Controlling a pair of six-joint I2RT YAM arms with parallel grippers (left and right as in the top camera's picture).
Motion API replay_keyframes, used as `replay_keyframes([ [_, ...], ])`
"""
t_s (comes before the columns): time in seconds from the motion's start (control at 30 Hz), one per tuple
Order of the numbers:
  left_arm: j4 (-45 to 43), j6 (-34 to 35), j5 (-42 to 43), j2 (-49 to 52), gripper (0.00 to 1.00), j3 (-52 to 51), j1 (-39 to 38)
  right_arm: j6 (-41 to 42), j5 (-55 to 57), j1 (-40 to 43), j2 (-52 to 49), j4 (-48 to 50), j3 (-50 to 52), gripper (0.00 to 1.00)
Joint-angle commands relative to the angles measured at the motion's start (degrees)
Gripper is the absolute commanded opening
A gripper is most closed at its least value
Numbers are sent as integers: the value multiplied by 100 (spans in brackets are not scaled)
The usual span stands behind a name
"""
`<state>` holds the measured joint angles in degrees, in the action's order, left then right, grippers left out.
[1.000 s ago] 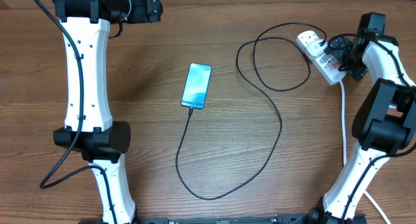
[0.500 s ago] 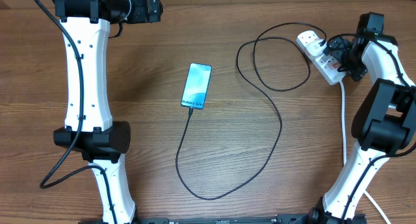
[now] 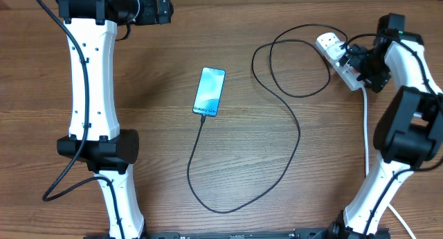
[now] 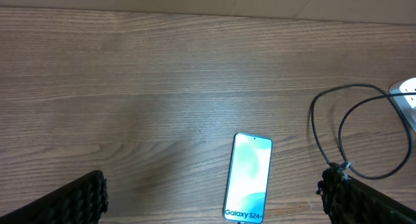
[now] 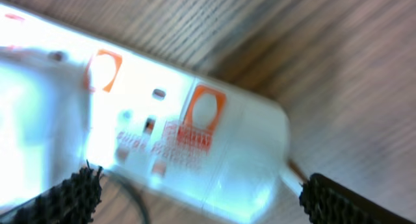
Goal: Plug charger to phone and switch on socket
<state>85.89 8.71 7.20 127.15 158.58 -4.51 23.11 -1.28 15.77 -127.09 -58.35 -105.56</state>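
Observation:
The phone [image 3: 209, 91] lies flat in the middle of the table, its light-blue screen lit, and shows in the left wrist view as well [image 4: 248, 178]. The black charger cable [image 3: 297, 131] runs from the phone's near end in a wide loop to the white socket [image 3: 338, 57] at the far right. My right gripper [image 3: 358, 62] hangs open just above the socket's end with the red switch markings [image 5: 205, 110]; the gripper [image 5: 208, 199] has its fingers [image 5: 341, 199] spread to either side. My left gripper [image 4: 214, 201] is open, high above the table, holding nothing.
The socket's thick white lead [image 3: 366, 138] runs down the right side beside the right arm's base. A loop of the black cable [image 4: 354, 133] lies near the socket. The left arm [image 3: 93, 93] stretches along the left side.
My right gripper has shifted slightly toward the near edge over the socket. The left arm, phone and cable have not moved.

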Motion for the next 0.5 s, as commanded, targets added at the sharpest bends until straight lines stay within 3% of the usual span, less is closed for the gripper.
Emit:
replay_keyframes([
  [0.0,0,52,-55,7,100,15,-37,-24,15,96,1480,-256,-179,100],
  [0.27,2,52,-55,7,100,15,-37,236,52,-11,3751,-1775,-164,100],
  [0.47,0,55,-55,7,100,15,-37,236,164,-597,4948,-2702,-149,100],
])
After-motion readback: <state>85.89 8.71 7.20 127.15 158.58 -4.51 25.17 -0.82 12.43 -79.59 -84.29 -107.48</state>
